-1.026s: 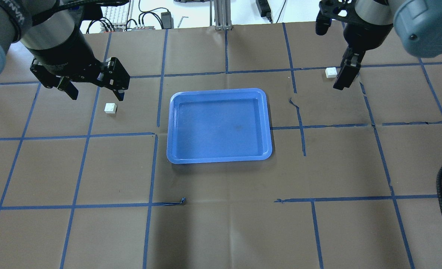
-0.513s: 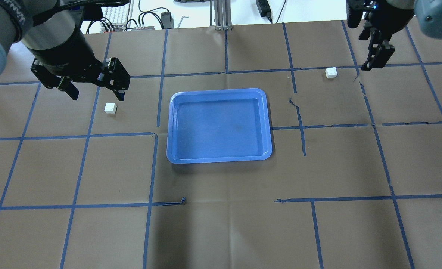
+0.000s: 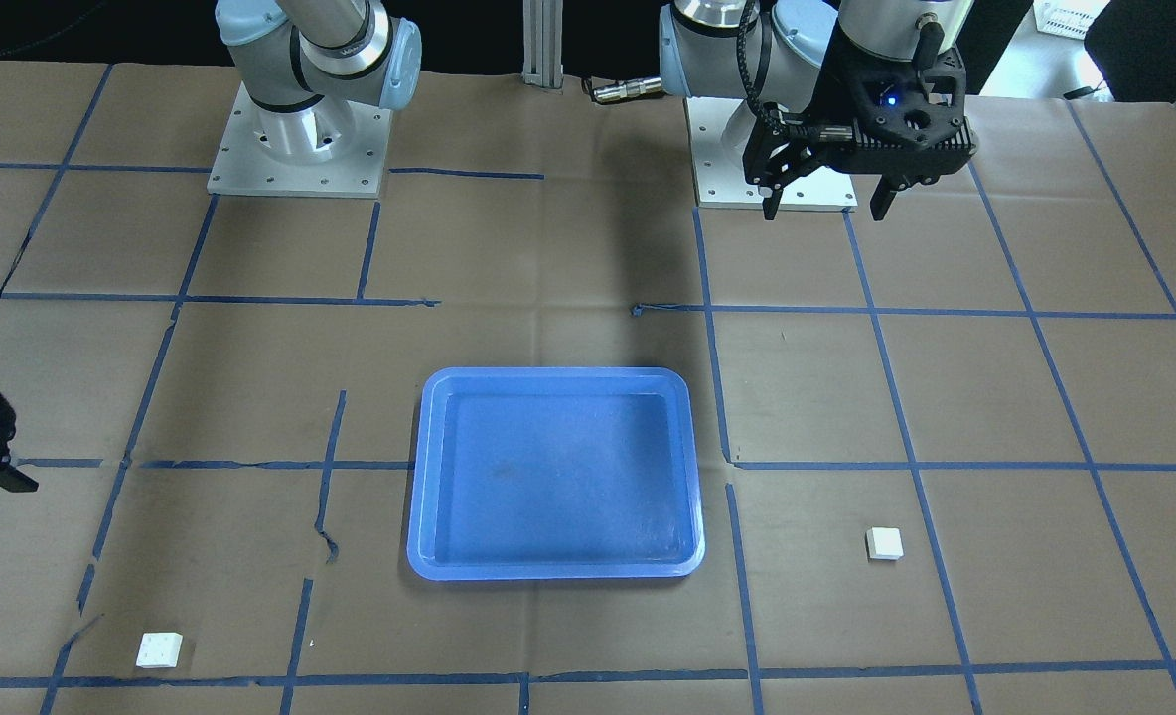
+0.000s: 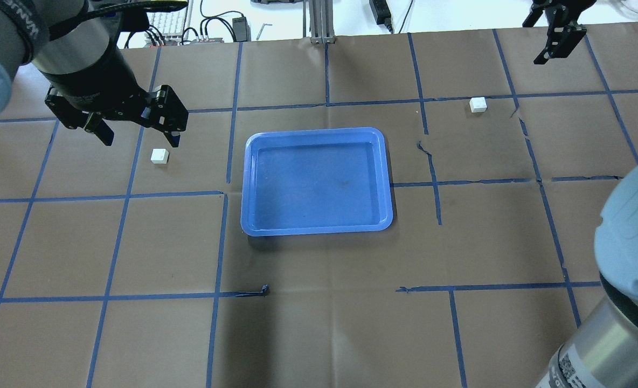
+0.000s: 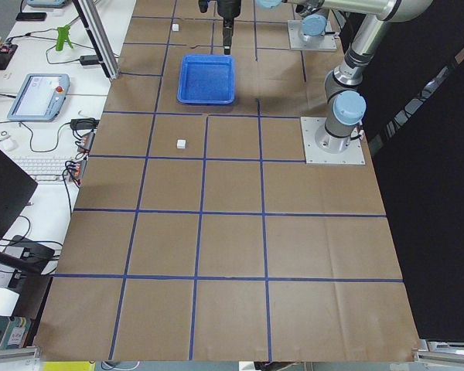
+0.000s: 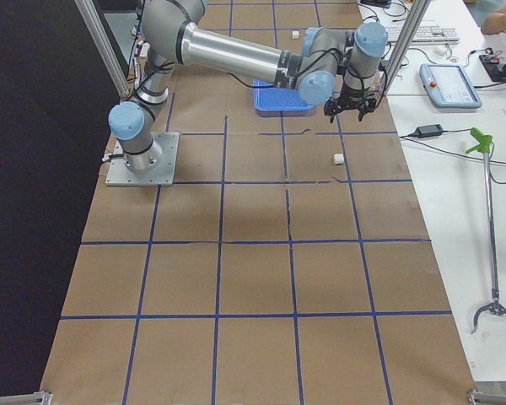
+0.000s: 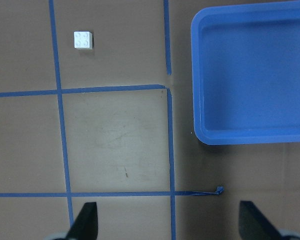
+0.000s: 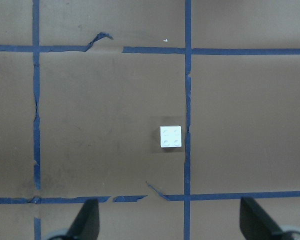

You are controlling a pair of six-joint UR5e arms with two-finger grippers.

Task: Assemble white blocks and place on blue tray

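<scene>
The blue tray [image 4: 317,131] lies at the table's middle with nothing in it. One white block [image 4: 159,156] sits left of it, and shows in the left wrist view [image 7: 83,40] beside the tray [image 7: 196,75]. My left gripper [image 4: 138,136] hovers open just behind that block, apart from it. The other white block [image 4: 478,104] sits far right of the tray and shows in the right wrist view [image 8: 170,136]. My right gripper [image 4: 548,53] is raised at the far right edge, open and empty, with fingertips [image 8: 87,220] wide apart.
Brown paper with a blue tape grid [image 8: 155,190] covers the table [image 4: 319,323]. The paper is torn near the right block. My right arm's elbow [image 4: 631,280] looms at the lower right. Cables and a keyboard lie beyond the far edge [image 4: 211,27].
My right gripper has pulled away from beside the right white block, moving toward the far right edge. The left gripper and both blocks have not moved.
</scene>
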